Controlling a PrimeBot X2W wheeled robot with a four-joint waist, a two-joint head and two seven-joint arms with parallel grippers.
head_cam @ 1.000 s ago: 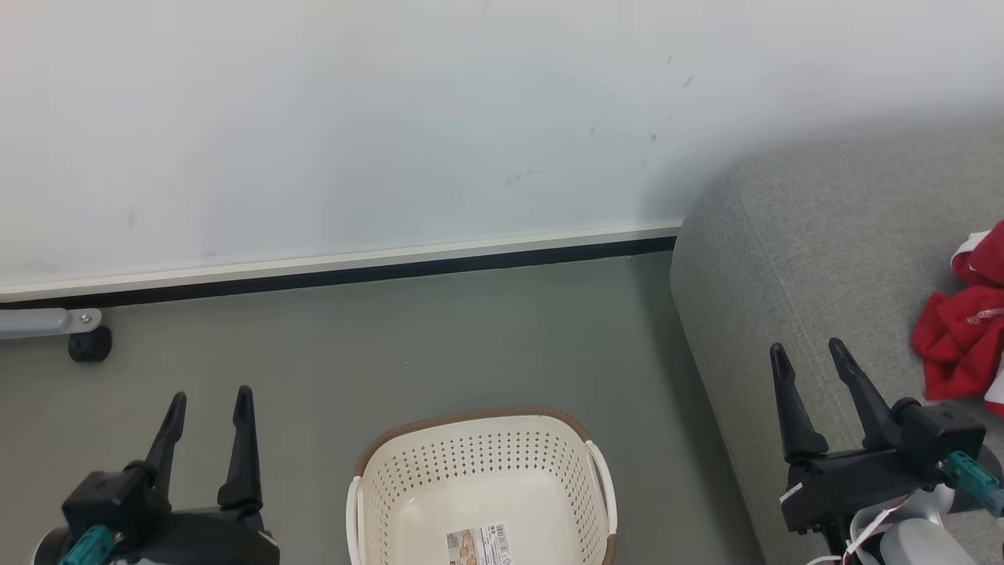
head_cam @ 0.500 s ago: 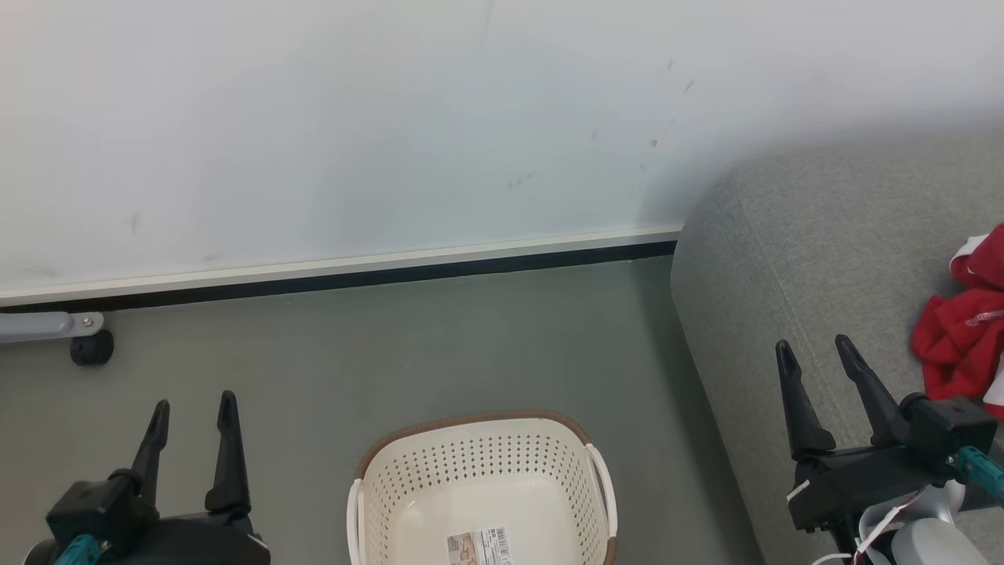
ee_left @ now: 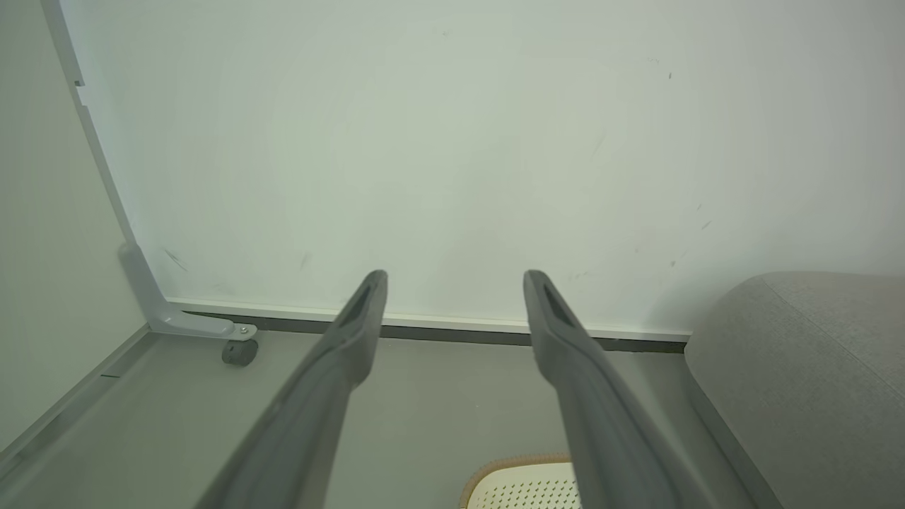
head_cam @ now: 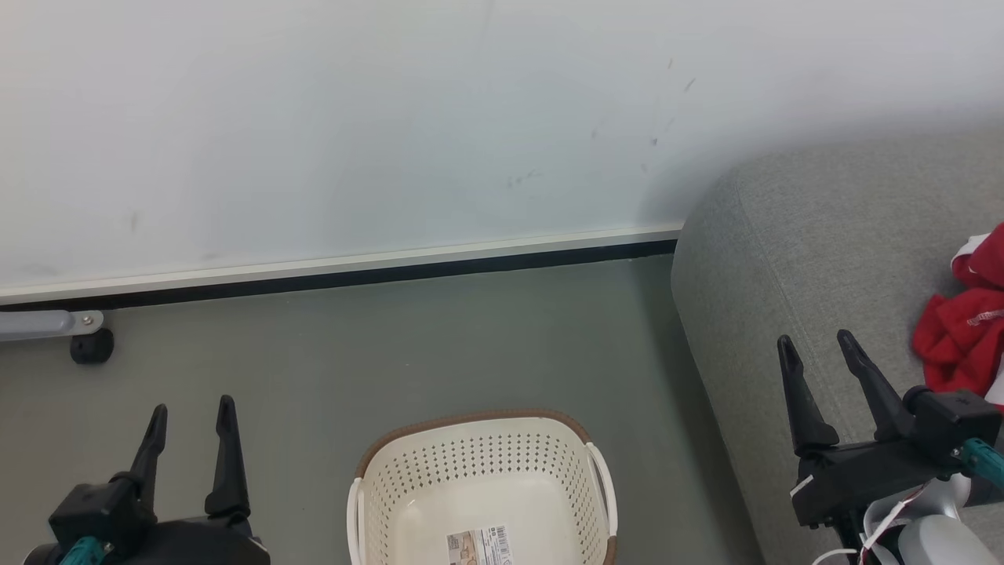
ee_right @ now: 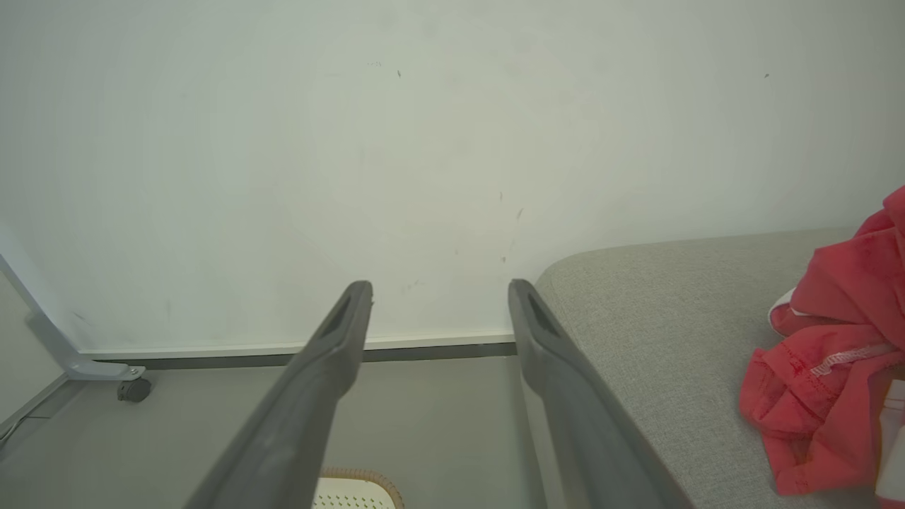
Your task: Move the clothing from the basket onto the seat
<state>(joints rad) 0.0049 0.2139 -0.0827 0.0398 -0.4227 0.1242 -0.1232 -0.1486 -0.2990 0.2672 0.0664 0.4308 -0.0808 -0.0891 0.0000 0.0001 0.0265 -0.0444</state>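
Right claw: the right gripper (head_cam: 817,344) has its two long dark fingers spread apart with nothing between them. It hovers over the left edge of the large grey woven-fabric sofa seat (head_cam: 823,235), tips toward the pale wall (head_cam: 392,118).
Left claw: the left gripper (head_cam: 193,408) is likewise parted and empty, above the grey-green floor (head_cam: 471,337), left of the cream-white perforated plastic laundry basket with its brown rim (head_cam: 471,455).
Why so held: both look like a rest pose, I judge, since neither is aimed at fabric.
Clothing: the crumpled red fabric garments with white trim (head_cam: 961,345) lie on the seat, just right of the right gripper and partly cut off by the picture's edge.
Basket: it stands on the floor between the two arms, beside the seat's rounded corner — a short carry, which likely explains the placing. The part of its bottom in view bears only a label sticker (head_cam: 478,545); its near part is out of frame.
Progress: probably finished or nearly so — that unseen near part is the one doubt.
Further out: a small black caster wheel (head_cam: 92,346) on a grey bracket sits by the skirting, far left.
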